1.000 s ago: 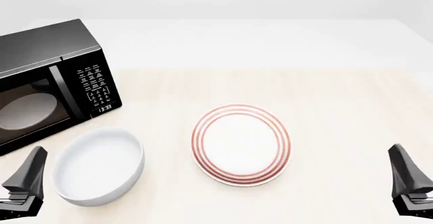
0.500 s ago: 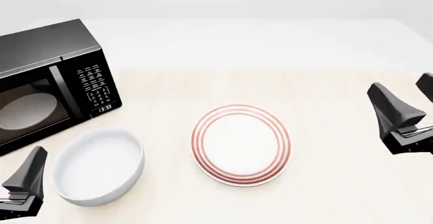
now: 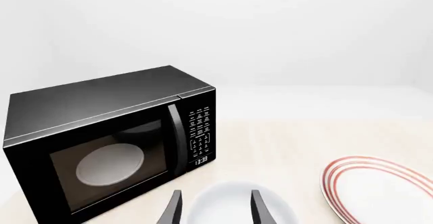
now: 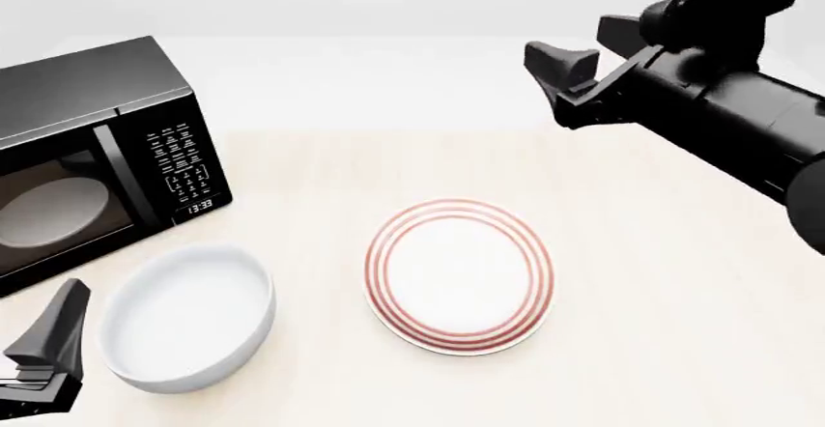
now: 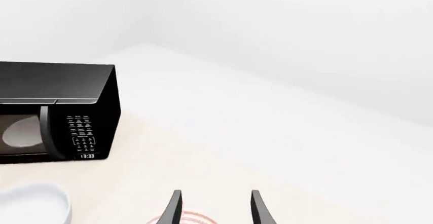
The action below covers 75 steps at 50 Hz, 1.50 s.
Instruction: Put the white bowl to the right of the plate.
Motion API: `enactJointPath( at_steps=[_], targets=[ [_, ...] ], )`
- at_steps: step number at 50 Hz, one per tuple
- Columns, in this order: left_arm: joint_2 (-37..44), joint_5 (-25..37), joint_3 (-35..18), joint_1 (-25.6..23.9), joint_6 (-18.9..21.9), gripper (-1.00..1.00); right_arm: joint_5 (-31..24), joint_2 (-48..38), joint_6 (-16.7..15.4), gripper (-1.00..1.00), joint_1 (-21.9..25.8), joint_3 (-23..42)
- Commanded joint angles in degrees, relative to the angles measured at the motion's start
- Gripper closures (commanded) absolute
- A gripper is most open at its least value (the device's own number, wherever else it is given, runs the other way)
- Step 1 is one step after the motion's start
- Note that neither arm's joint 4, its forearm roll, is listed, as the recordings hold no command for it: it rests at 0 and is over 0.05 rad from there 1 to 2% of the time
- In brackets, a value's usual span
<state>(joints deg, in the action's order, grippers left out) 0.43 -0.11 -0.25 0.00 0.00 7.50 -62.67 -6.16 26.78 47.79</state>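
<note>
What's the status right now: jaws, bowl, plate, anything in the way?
Left gripper open, low beside white bowl. Right gripper open, raised above the table beyond plate. Bowl sits left of plate, ungrasped. Microwave stands far left, off the path.

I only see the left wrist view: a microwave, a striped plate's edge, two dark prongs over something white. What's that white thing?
Observer: A plain white bowl, left of the plate; the left pincer sits beside it.
Visitor: Is there another arm?
Observer: Yes, the right pincer is raised beyond the plate.
Visitor: Holding anything?
Observer: No, its wrist camera shows open, empty prongs.
</note>
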Motion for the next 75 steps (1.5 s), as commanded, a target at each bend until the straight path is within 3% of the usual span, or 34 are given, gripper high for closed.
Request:
enactJointPath(
  at_steps=[1, 19, 27, 32, 42, 49, 55, 75],
  targets=[
    [0.0, 0.0, 0.0, 0.0, 0.0, -1.0, -5.8, -11.6, 0.8, -1.0, 6.4, 13.2],
    [0.0, 0.0, 0.0, 0.0, 0.0, -1.0, -16.1, -24.8, 3.7, -1.0, 12.6, 30.2],
    [0.0, 0.0, 0.0, 0.0, 0.0, -1.0, -19.8, -31.6, 3.6, -1.0, 12.8, 37.6],
    [0.0, 0.0, 0.0, 0.0, 0.0, -1.0, -22.0, -34.9, 5.3, -1.0, 12.7, 42.5],
    [0.0, 0.0, 0.0, 0.0, 0.0, -1.0, -27.5, -41.2, 4.6, -1.0, 14.3, 50.7],
    [0.0, 0.0, 0.0, 0.0, 0.0, -1.0, -29.5, -45.4, 6.4, -1.0, 15.0, 54.8],
    [0.0, 0.0, 0.0, 0.0, 0.0, -1.0, -29.8, -48.4, 8.8, -1.0, 16.8, 55.7],
    [0.0, 0.0, 0.0, 0.0, 0.0, -1.0, -29.4, -50.9, 11.6, -1.0, 21.8, 55.5]
  ],
)
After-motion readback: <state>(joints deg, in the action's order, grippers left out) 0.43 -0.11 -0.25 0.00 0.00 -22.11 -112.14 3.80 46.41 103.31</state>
